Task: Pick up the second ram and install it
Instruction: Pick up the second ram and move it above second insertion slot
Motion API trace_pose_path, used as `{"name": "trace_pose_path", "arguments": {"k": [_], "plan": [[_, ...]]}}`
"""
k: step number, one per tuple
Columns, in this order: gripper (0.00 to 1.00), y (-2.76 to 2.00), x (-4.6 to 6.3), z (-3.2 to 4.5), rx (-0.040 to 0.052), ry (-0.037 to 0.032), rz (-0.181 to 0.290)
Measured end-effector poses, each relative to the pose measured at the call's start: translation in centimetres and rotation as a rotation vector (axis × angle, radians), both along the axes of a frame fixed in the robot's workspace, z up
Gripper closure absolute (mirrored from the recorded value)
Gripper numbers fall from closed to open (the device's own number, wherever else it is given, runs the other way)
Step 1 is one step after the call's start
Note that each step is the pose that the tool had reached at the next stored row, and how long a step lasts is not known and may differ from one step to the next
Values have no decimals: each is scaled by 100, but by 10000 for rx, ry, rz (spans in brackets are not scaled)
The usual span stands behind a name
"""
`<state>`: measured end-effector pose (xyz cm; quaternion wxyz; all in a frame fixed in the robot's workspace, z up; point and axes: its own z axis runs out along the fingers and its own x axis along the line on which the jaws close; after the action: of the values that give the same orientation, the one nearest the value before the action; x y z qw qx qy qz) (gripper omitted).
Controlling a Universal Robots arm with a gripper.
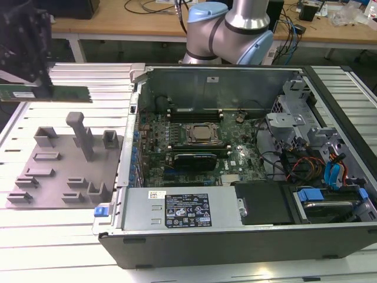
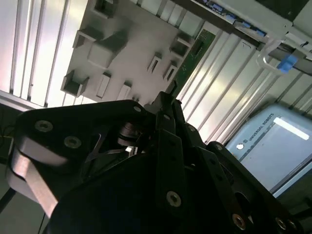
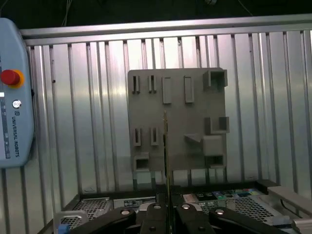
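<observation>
Gripper point(image 1: 42, 87) sits at 10 o'clock in the exterior view, closed on the second ram point(image 1: 69, 93). Jaws pinch the strip near its middle. The ram is held level, long edge horizontal, with green board sticking out on both sides of the fingers. It is off the table, hanging over the grey holder tray point(image 1: 56, 177), and touches none of its posts.

First wrist view: the ram point(image 3: 165, 141) is seen edge-on as a thin line between the gripper point(image 3: 166, 209) fingers, running across the middle of the tray point(image 3: 195, 117). Second wrist view: the green strip point(image 2: 191, 61) pokes out past the gripper point(image 2: 170, 97), tray point(image 2: 126, 44) behind it.

The tray lies on the slatted table point(image 1: 47, 242) at 9 o'clock in the exterior view. The open computer case point(image 1: 235, 244) is just beside it, toward 3 o'clock. Inside are the motherboard point(image 1: 159, 168), the CPU socket point(image 1: 203, 134) near its centre, and the power supply point(image 1: 182, 209) at 6 o'clock of the socket. The ram is well apart from the motherboard.

Arm point(image 1: 235, 26) base is at 12 o'clock behind the case. A teach pendant point(image 3: 14, 107) rests on the table.
</observation>
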<state>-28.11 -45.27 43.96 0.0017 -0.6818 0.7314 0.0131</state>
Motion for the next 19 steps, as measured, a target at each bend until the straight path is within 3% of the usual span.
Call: {"name": "trace_pose_path", "arguments": {"k": [9, 15, 19], "plan": [[89, 5, 458, -11, -1, 9, 7], [89, 8, 648, -16, -1, 11, 7], [89, 16, 938, -21, -1, 27, 8]]}}
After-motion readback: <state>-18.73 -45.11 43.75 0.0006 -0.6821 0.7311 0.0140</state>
